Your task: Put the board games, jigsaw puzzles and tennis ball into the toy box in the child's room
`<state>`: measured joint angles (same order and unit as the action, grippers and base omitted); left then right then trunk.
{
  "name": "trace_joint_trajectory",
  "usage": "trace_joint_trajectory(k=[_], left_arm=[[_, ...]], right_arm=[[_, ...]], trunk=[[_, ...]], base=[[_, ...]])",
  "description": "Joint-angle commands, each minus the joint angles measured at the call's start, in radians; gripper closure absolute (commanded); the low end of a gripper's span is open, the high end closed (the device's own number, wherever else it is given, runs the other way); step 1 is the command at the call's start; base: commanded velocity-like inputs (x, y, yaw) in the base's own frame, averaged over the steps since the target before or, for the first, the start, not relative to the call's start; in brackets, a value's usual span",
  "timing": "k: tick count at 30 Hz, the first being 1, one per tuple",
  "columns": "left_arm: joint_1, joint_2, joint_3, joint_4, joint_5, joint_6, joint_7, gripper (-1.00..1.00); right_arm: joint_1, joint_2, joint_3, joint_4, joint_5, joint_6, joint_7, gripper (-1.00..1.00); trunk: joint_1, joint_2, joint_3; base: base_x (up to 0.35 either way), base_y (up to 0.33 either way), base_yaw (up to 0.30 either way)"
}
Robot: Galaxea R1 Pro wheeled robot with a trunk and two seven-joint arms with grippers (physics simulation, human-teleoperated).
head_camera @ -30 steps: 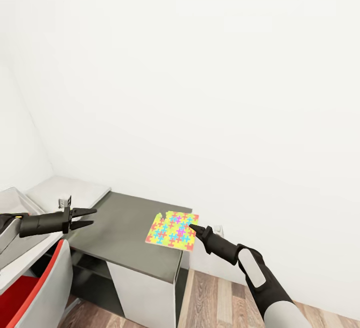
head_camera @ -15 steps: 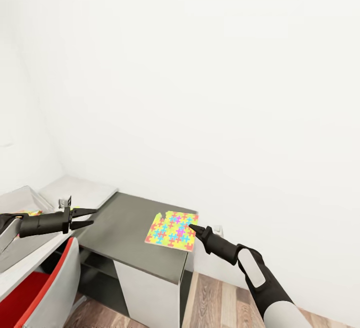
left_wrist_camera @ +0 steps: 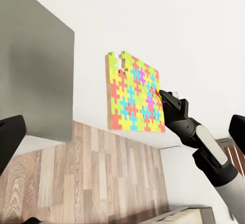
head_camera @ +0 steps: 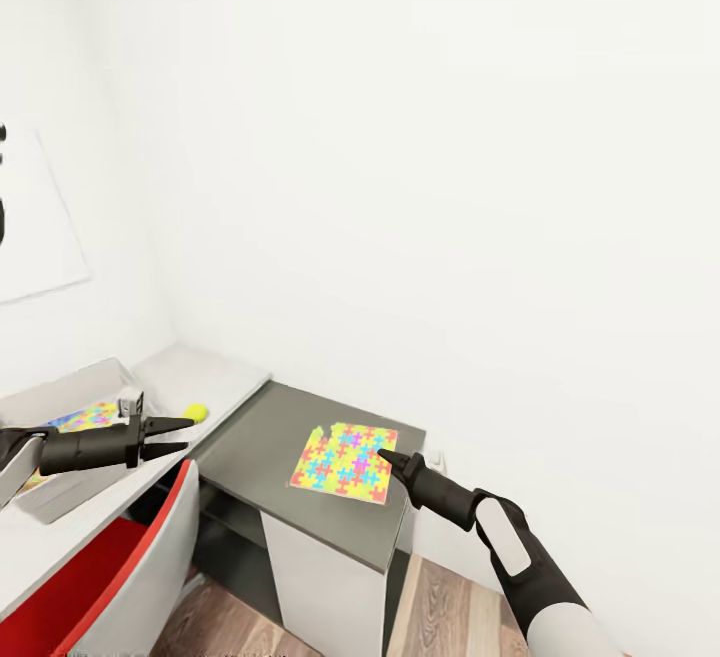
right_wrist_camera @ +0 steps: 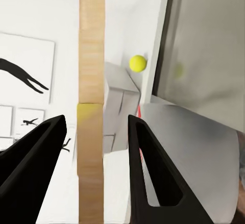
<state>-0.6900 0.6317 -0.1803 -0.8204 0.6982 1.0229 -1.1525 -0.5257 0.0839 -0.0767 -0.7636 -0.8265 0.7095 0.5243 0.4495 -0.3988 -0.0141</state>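
The right gripper (head_camera: 384, 456) holds the bright jigsaw puzzle sheet of yellow, pink, green and blue pieces (head_camera: 345, 460) by its edge at 3 o'clock. In the head view the black jaws look pressed together on that edge, and the sheet floats above the dark grey side unit (head_camera: 270, 437), not lying flat on it. The left wrist view sees the same puzzle sheet (left_wrist_camera: 133, 95) from its flat side, with a notch missing at one corner and the right gripper (left_wrist_camera: 164, 95) pinching its edge. The right wrist view sees the sheet only edge-on, as a thin tan and yellow strip (right_wrist_camera: 91, 81) between the two black fingers (right_wrist_camera: 148, 168).

The left gripper (head_camera: 183, 436) hangs at 9 o'clock in the head view. Its two thin jaws stand a little apart with nothing between them.

The long white worktop (head_camera: 215, 377) sits at 8 o'clock and joins the lower grey unit. On it stands the shallow light grey toy box (head_camera: 75, 387), and a second bright puzzle sheet (head_camera: 88, 417) lies inside it. The small yellow-green tennis ball (head_camera: 196, 412) rests on the worktop just beside the box. The right wrist view shows the ball (right_wrist_camera: 137, 63) too, and black-and-white pictures (right_wrist_camera: 23, 75) on the wall.

A red and grey chair (head_camera: 120, 577) stands at 7 o'clock, over a wooden floor (head_camera: 450, 607).
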Motion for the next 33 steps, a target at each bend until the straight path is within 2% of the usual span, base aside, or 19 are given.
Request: trace_joint_trajectory(k=[1,9,18,30,33], left_arm=[[-0.002,0.001,-0.004,0.001,0.003,0.005,-0.003,-1.00],[-0.002,0.001,-0.004,0.001,0.003,0.005,-0.003,-1.00],[-0.002,0.001,-0.004,0.001,0.003,0.005,-0.003,-1.00],[0.000,0.002,-0.001,0.001,0.001,0.005,-0.003,-1.00],[0.000,0.009,0.000,0.003,0.000,0.005,-0.003,-1.00]], right_arm=[[0.000,0.001,-0.005,0.000,0.000,0.007,0.002,1.00],[0.000,0.000,-0.006,0.000,-0.001,0.007,0.002,1.00],[0.000,0.000,-0.006,-0.002,0.001,0.006,0.050,1.00],[0.000,0.004,-0.002,-0.004,0.007,0.001,0.052,1.00],[0.000,0.012,0.003,-0.060,0.009,-0.023,0.043,1.00]], trunk=[[0.000,-0.001,-0.001],[0.000,-0.001,0.003],[0.000,-0.001,0.003],[0.000,-0.001,0.003],[0.000,-0.001,0.003]], base=[[0.000,0.000,0.244],[0.000,0.000,0.125],[0.000,0.000,0.017],[0.000,0.000,0.263],[0.000,0.000,0.290]])
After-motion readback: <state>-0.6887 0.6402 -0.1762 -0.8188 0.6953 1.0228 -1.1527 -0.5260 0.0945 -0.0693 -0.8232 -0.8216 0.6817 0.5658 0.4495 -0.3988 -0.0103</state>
